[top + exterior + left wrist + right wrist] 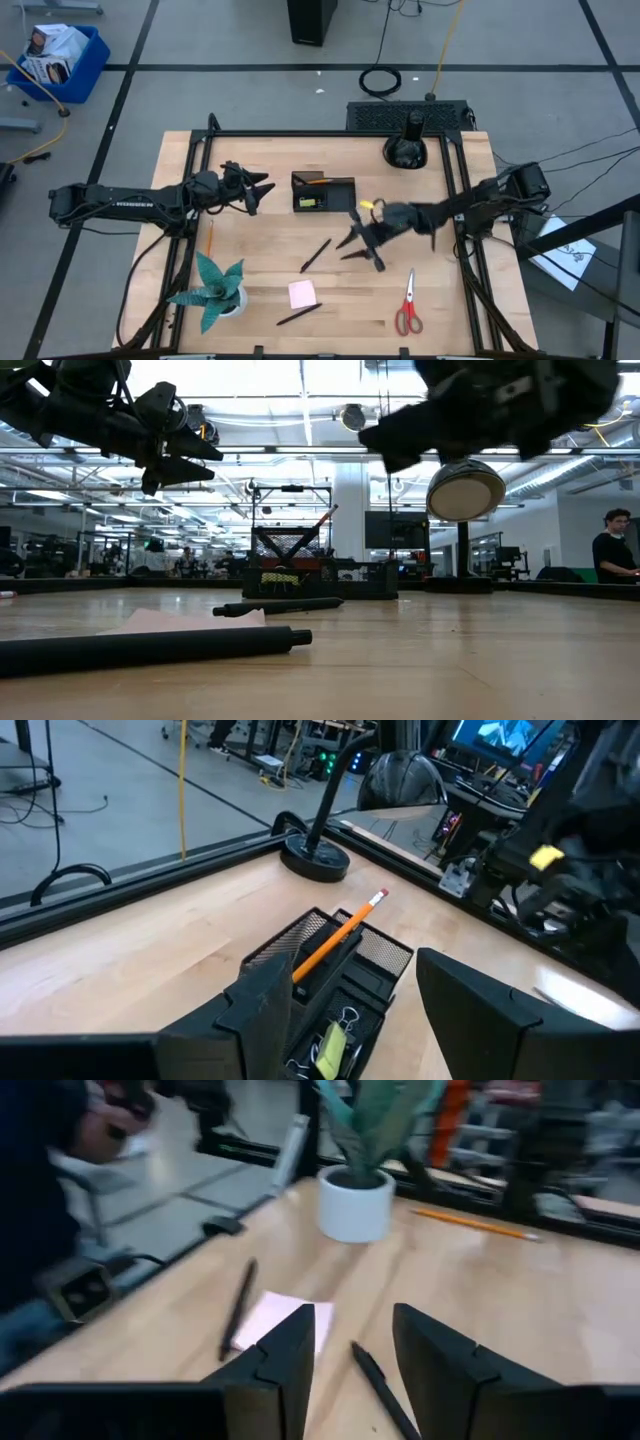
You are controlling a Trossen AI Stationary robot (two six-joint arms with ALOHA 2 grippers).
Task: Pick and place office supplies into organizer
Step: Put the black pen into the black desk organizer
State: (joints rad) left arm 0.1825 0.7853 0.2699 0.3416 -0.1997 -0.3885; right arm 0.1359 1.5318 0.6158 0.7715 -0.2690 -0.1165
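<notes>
The black organizer [323, 192] sits at the table's middle far part, with an orange pencil [338, 935] leaning in it, beside binder clips [345, 1018] and a yellow piece [330, 1050]. My left gripper [258, 195] hovers open just left of it. My right gripper [345, 250] hovers open above a black pen [315, 255], which also shows in the right wrist view [385, 1390]. A pink sticky pad [302, 293], a second pen [298, 314], red-handled scissors [408, 303] and a loose pencil [210, 237] lie flat on the table.
A teal spiky plant in a white pot [215, 290] stands near the left near corner. A round black domed object [407, 150] sits at the far right. Black frame rails [455, 190] run along the table's sides. A black pen lies between organizer and pad.
</notes>
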